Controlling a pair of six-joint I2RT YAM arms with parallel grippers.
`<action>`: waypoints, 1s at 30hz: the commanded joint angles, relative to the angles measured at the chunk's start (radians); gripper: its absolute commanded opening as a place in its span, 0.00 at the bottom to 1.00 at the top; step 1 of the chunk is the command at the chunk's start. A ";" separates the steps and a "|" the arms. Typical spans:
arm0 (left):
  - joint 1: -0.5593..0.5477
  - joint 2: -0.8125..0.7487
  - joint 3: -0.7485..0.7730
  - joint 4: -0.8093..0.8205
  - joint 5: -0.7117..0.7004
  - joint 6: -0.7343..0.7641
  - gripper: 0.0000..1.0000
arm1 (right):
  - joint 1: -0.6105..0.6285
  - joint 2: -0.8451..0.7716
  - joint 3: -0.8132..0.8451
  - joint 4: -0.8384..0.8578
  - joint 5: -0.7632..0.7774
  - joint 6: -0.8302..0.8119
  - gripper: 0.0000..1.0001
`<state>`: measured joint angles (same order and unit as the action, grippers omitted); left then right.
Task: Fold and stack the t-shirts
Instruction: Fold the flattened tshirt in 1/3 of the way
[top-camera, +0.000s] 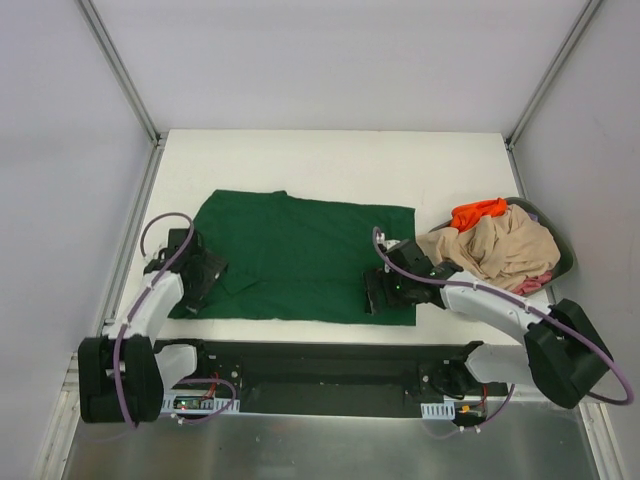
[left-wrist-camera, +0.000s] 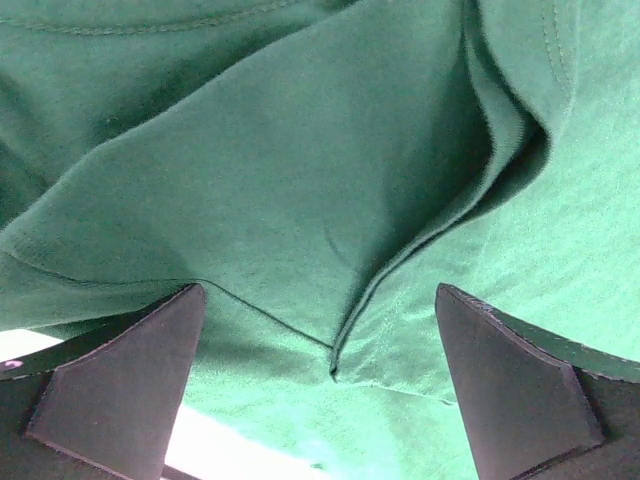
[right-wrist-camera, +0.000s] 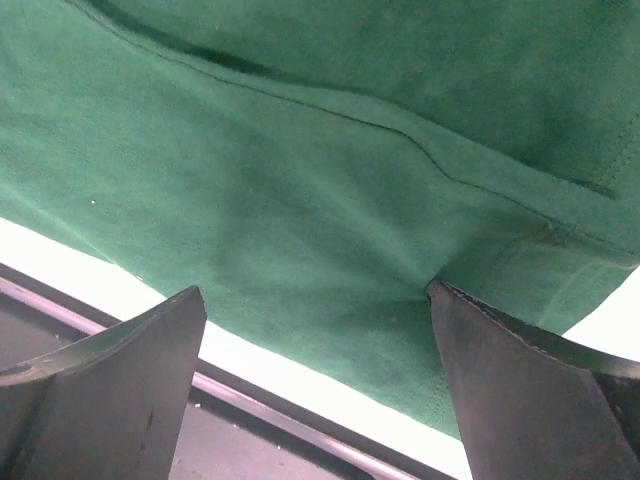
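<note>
A dark green soft-knit t-shirt (top-camera: 300, 255) lies spread nearly flat on the white matte bench (top-camera: 330, 165). Its surface is finely fuzzy, with stitched hems and a loose fold at its left edge. The left pincer (left-wrist-camera: 318, 300) stands wide open over that fold and holds nothing. The right pincer (right-wrist-camera: 315, 295), equally wide and empty, straddles the near right hem. To the right, crumpled beige cloth (top-camera: 500, 250), orange cloth (top-camera: 478, 211) and pink cloth (top-camera: 535, 285) are heaped in a dark round rigid basket (top-camera: 562, 255).
</note>
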<state>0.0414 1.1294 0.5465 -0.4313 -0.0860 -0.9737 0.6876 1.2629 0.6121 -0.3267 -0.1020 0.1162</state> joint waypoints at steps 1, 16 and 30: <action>0.011 -0.153 -0.031 -0.165 0.043 0.004 0.99 | 0.006 -0.077 -0.029 -0.064 -0.016 0.016 0.96; -0.175 0.007 0.118 -0.130 0.048 -0.008 0.99 | 0.004 -0.059 0.015 -0.048 0.053 -0.044 0.96; -0.202 0.288 0.338 -0.014 -0.004 0.032 0.99 | -0.008 -0.074 0.005 -0.052 0.096 -0.059 0.96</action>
<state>-0.1513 1.3582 0.7990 -0.4885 -0.0376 -0.9710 0.6891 1.2064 0.5919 -0.3664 -0.0338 0.0727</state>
